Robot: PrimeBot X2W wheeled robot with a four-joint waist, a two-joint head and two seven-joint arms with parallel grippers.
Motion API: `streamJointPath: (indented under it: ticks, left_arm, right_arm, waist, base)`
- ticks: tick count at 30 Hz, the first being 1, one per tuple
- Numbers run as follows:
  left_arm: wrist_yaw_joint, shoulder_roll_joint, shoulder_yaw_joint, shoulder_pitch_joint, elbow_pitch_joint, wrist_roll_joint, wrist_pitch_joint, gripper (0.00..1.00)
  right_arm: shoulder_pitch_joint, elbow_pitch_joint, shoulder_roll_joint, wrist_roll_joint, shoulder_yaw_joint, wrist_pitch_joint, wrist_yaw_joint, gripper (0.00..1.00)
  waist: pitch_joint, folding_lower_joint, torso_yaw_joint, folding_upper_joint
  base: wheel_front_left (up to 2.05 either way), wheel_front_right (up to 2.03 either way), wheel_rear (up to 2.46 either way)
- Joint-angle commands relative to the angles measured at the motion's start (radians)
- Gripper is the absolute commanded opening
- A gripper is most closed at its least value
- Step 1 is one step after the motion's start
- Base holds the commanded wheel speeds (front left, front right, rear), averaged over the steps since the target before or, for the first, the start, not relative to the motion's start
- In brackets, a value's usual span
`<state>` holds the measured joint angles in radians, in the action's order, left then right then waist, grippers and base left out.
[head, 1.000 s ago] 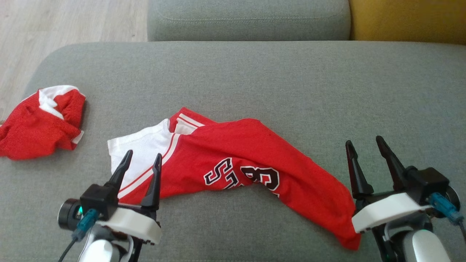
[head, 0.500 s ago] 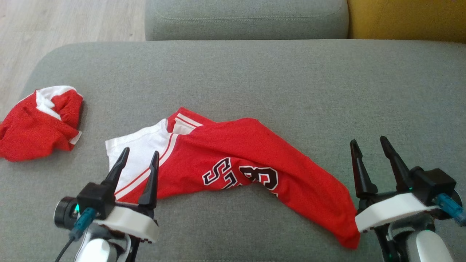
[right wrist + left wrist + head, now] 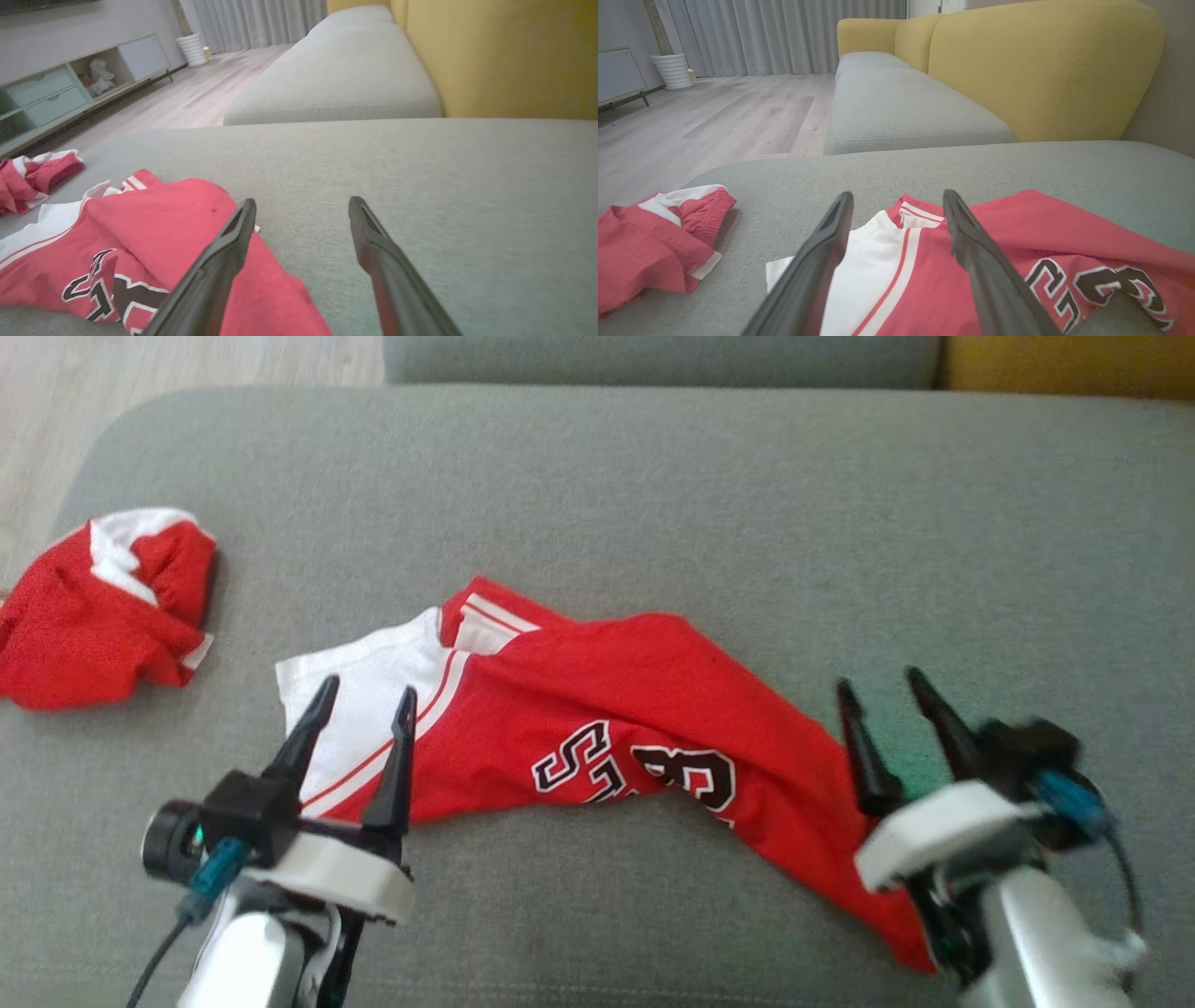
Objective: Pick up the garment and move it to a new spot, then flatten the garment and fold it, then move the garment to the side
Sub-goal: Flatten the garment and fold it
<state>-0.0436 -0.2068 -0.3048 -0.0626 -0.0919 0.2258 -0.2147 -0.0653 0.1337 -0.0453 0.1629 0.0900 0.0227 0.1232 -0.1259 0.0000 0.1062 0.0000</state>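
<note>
One garment spans between left tool, right tool.

red-and-white jersey (black numerals), grey cushion

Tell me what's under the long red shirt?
The grey cushion lies under the shirt. Anything tucked beneath its folds is covered, so I cannot tell.
</note>
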Motion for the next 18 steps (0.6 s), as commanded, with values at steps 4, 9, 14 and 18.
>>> streamJointPath:
  ticks: [4,9,14,18]
  left_arm:
    - [0.011,-0.005,0.030,-0.092,0.019,0.009,-0.023,1.00]
    - [0.018,0.006,0.024,-0.114,-0.003,0.012,-0.033,1.00]
    - [0.017,0.012,0.027,-0.122,-0.016,0.015,-0.040,1.00]
    - [0.016,0.015,0.028,-0.123,-0.020,0.016,-0.042,1.00]
  right_arm:
    - [-0.179,0.169,-0.006,-0.011,0.115,0.054,0.008,1.00]
    - [-0.252,0.311,-0.019,0.024,0.177,0.137,0.008,1.00]
    - [-0.287,0.368,-0.039,0.094,0.217,0.201,0.008,0.30]
    - [-0.299,0.362,-0.055,0.120,0.227,0.193,0.008,0.00]
  waist:
    - [-0.063,0.0000,0.038,0.0000]
    - [-0.081,0.0000,0.054,0.0000]
    - [-0.087,0.0000,0.055,0.0000]
    - [-0.087,0.0000,0.051,0.0000]
  base:
    - [0.00,0.00,0.00]
    - [0.00,0.00,0.00]
    - [0.00,0.00,0.00]
    - [0.00,0.00,0.00]
